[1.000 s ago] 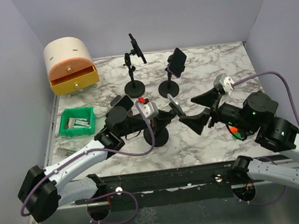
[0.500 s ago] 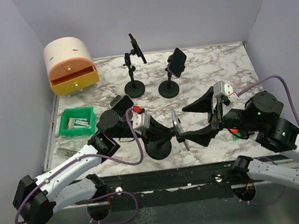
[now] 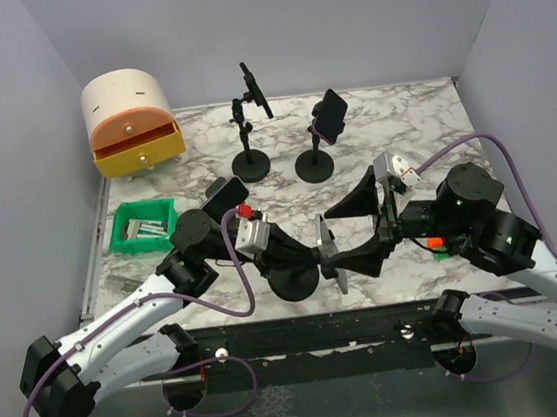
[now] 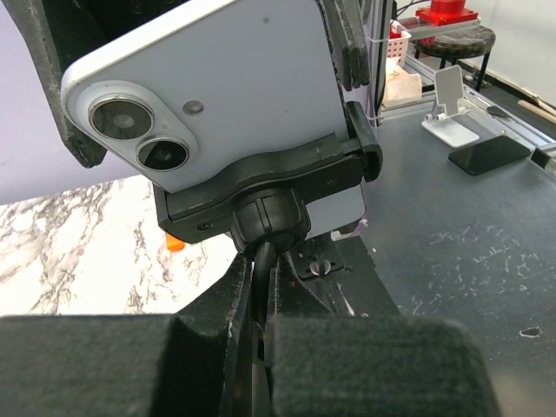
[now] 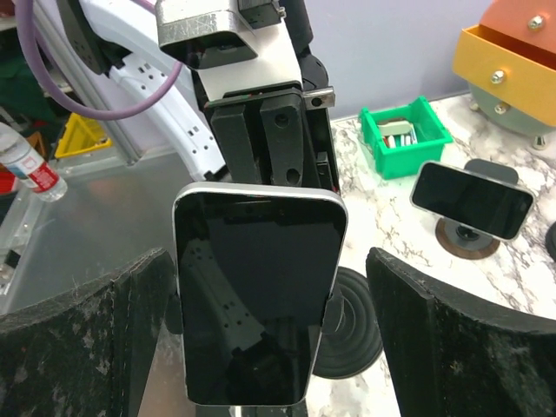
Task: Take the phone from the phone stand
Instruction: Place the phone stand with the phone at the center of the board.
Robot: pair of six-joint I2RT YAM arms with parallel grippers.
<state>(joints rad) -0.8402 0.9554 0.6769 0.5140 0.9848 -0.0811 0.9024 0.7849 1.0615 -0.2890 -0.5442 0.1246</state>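
The left jaws are clamped on the thin stem of the stand (image 4: 269, 187), just below its ball joint. The phone (image 5: 259, 291) sits upright in the stand's cradle, between the wide-apart right jaws.

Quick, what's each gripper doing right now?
Left gripper: shut on the phone stand, at its stem.
Right gripper: open, one finger on either side of the phone, not gripping it.

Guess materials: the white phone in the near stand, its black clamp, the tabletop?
White twin-lens phone: smooth back with soft sheen, likely glass or plastic. Black stand clamp: matte, rounded moulded edges, probably plastic. Marble-patterned tabletop: grey veining; stone or printed laminate, cannot tell.
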